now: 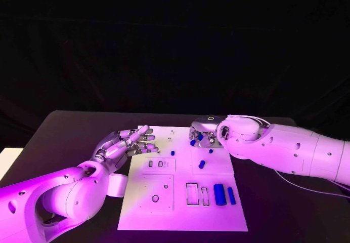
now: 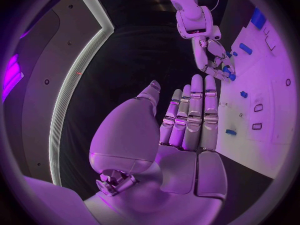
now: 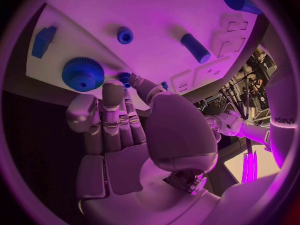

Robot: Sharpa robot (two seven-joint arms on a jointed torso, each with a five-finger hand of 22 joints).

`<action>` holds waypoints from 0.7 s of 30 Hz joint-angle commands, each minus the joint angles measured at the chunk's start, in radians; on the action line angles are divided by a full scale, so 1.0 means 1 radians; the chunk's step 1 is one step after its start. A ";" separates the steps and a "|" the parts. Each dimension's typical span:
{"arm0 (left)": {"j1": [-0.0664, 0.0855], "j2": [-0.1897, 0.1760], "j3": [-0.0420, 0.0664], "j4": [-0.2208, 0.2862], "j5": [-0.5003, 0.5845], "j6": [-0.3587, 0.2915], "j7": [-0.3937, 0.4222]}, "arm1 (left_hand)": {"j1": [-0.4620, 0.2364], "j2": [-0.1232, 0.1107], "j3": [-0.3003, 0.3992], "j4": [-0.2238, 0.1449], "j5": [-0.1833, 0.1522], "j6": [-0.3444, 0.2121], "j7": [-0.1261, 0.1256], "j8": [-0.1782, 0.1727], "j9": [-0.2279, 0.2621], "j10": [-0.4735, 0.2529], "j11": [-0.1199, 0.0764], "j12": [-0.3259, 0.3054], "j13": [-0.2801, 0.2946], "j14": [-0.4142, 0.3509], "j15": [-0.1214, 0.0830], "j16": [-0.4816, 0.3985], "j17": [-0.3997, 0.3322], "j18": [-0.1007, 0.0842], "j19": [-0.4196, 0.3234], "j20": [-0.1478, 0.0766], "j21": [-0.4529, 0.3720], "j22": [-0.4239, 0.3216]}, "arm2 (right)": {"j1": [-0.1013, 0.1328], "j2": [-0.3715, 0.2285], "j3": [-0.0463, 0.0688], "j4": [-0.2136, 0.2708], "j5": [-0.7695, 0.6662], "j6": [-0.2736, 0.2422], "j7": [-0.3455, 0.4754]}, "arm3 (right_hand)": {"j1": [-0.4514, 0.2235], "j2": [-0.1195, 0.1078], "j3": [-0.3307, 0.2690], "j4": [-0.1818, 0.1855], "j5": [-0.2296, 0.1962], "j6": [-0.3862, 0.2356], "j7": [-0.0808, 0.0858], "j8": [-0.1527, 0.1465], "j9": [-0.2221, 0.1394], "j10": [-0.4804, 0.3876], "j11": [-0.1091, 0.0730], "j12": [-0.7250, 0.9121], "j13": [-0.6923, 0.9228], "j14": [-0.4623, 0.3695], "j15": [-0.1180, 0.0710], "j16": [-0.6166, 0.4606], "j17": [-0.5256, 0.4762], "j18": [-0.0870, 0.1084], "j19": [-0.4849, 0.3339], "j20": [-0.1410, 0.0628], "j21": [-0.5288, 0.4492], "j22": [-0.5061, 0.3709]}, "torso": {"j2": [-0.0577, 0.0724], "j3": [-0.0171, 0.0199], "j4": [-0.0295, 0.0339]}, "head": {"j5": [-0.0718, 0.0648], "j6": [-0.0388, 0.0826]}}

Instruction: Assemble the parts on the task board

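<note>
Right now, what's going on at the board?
The right hand is over the far end of the white board, fingers at a small blue part beside a blue gear; whether it grips it, I cannot tell. The left hand hovers open at the board's left edge, holding nothing. A blue cylinder and other blue pieces lie loose on the board.

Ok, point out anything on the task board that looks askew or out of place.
One small blue cylinder lies loose and slightly slanted on the bare middle of the task board, outside any slot, while the longer blue pieces sit parallel beside the rectangular slots. Nothing looks damaged or spilled.
</note>
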 commanded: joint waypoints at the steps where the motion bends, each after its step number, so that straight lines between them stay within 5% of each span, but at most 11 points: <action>1: 0.002 0.001 0.001 0.001 0.007 0.022 0.002 | 0.002 0.011 -0.002 -0.006 -0.005 0.007 0.002 -0.004 -0.001 0.005 0.001 -0.003 0.001 0.007 0.003 0.004 0.001 0.012 0.006 -0.002 -0.003 -0.001 | -0.001 0.001 0.000 -0.003 -0.017 0.015 -0.008 | 0.003 0.010 0.007 0.007 0.005 0.010 -0.002 0.002 0.002 0.006 -0.004 -0.004 0.000 0.010 0.005 0.010 0.007 -0.019 0.001 0.008 0.009 0.009 | 0.002 -0.0003 0.0018 | -0.001 -0.001; 21: 0.002 0.002 0.001 -0.002 0.011 0.023 -0.006 | 0.004 0.016 -0.001 -0.010 -0.005 0.005 0.003 -0.006 -0.001 0.003 0.002 -0.007 0.001 0.006 0.003 0.004 0.006 0.011 0.008 -0.002 -0.005 -0.002 | -0.001 0.005 0.000 -0.006 -0.006 -0.001 0.003 | -0.005 0.023 0.022 0.041 -0.021 0.050 -0.009 0.008 0.008 0.041 -0.013 -0.002 0.001 0.013 -0.001 0.049 0.038 -0.026 0.013 0.005 0.049 0.060 | 0.008 -0.0026 0.0051 | -0.004 -0.007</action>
